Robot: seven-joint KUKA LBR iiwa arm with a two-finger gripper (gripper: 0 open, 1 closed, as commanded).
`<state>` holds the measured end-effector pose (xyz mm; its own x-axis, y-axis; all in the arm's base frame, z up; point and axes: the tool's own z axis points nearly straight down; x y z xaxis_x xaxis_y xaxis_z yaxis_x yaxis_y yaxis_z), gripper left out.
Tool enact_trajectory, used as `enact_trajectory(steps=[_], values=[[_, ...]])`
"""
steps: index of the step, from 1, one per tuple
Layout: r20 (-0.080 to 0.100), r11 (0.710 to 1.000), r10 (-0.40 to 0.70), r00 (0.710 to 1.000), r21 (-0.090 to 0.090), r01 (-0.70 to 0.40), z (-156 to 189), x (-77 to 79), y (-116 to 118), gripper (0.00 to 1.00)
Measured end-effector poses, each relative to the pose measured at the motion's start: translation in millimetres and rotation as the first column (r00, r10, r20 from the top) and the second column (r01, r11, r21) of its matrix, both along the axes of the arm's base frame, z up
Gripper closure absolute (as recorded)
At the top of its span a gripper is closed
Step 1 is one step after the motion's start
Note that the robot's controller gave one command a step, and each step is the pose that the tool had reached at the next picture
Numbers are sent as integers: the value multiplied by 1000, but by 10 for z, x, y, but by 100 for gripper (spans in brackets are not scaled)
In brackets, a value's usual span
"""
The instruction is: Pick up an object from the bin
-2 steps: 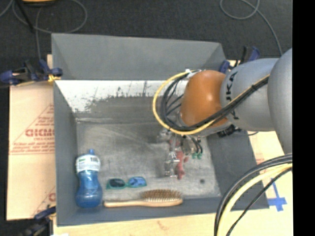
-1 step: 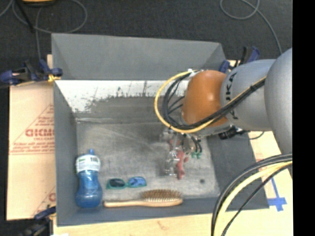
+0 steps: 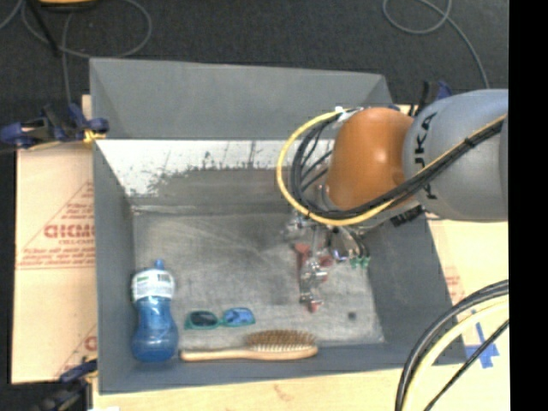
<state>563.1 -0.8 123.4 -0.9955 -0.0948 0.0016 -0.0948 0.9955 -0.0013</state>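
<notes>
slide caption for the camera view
Gripper low in the grey bin; blue bottle, blue glasses and wooden hairbrush lie along its near edge

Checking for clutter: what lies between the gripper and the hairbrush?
Nothing. In the camera view, only bare bin floor separates the gripper from the hairbrush.

Bin [image 3: 214, 238] floor, near-left corner: bottle [image 3: 153, 313] lying along the left wall. Just right of it, goggles [image 3: 220, 318]. In front of them, along the near wall, hairbrush [image 3: 257, 348]. Claw [image 3: 310, 298] right of centre, apart from all three.
</notes>
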Motion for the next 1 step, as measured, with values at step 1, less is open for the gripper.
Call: enact_trajectory(steps=[1], values=[[9,971,239,971,1,-239,-124,-448,-505,0]])
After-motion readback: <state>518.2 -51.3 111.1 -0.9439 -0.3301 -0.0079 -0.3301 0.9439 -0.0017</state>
